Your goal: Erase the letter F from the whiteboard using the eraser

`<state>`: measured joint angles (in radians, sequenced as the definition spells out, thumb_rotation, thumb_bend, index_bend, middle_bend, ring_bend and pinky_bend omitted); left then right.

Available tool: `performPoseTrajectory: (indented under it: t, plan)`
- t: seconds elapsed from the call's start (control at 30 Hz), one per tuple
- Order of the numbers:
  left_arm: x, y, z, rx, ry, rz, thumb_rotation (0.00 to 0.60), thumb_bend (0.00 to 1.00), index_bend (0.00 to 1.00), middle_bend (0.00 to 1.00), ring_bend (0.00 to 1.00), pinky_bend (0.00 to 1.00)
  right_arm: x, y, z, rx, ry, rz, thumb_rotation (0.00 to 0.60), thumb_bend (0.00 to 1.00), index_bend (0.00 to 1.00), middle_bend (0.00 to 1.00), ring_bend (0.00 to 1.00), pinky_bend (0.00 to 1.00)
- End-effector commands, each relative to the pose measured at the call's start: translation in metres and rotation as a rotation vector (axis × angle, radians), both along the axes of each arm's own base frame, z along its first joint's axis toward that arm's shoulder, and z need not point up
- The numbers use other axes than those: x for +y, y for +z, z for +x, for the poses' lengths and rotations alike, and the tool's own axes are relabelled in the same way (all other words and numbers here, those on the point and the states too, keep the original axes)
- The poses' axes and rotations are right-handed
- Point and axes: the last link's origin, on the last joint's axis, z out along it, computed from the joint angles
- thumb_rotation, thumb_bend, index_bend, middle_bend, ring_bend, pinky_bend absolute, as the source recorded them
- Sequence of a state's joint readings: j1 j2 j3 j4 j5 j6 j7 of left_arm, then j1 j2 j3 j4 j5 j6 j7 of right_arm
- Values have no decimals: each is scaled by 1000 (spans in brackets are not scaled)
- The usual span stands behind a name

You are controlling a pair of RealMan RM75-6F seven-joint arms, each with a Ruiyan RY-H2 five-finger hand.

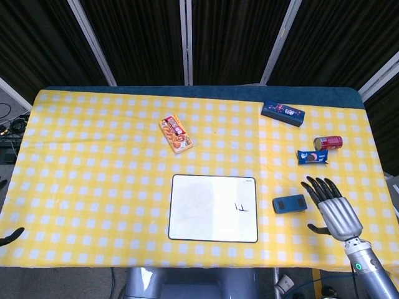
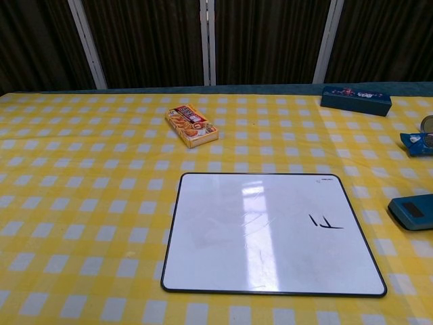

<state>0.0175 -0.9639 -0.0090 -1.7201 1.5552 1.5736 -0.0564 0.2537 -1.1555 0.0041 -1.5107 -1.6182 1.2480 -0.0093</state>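
A whiteboard (image 1: 214,208) (image 2: 270,232) lies on the yellow checked table, with a black letter F (image 1: 241,207) (image 2: 327,221) near its right edge. The blue eraser (image 1: 290,203) (image 2: 413,211) sits on the cloth just right of the board. My right hand (image 1: 332,207) hovers to the right of the eraser with its fingers spread and nothing in it; the chest view does not show it. Only two dark fingertips of my left hand (image 1: 9,237) show at the far left edge.
An orange snack box (image 1: 176,133) (image 2: 192,125) lies behind the board. At the back right are a dark blue box (image 1: 283,113) (image 2: 356,100), a red can (image 1: 328,142) and a blue snack packet (image 1: 312,157) (image 2: 416,142).
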Motion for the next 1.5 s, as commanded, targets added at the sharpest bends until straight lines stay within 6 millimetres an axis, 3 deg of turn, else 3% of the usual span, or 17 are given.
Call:
performPoseTrajectory:
  t: [0.03,0.13,0.4,0.87,1.1,1.37,1.5]
  plan:
    - [8,-6,-3,17,20,-13,600,0,0,0,0,0,-20,-22,-3,62,21,97,600,0,130,161,49,105]
    - [11,-9,-6,28,36,-20,600,0,0,0,0,0,-29,-36,-3,73,26,149,600,12,196,227,115,173]
    - [13,-11,-6,33,54,-15,600,0,0,0,0,0,-48,-62,-3,120,80,185,600,72,215,298,194,268]
    - [11,-9,-9,25,67,-11,600,0,0,0,0,0,-56,-78,-9,141,101,170,600,95,304,377,269,320]
    - [12,-10,-10,25,66,-14,600,0,0,0,0,0,-58,-80,-6,109,115,145,600,220,443,488,389,385]
    - [16,-13,-10,26,69,-25,600,0,0,0,0,0,-65,-80,30,73,210,156,600,245,459,505,404,389]
    - [19,-13,-10,24,74,-27,600,0,0,0,0,0,-74,-91,65,75,289,194,600,257,462,507,410,389]
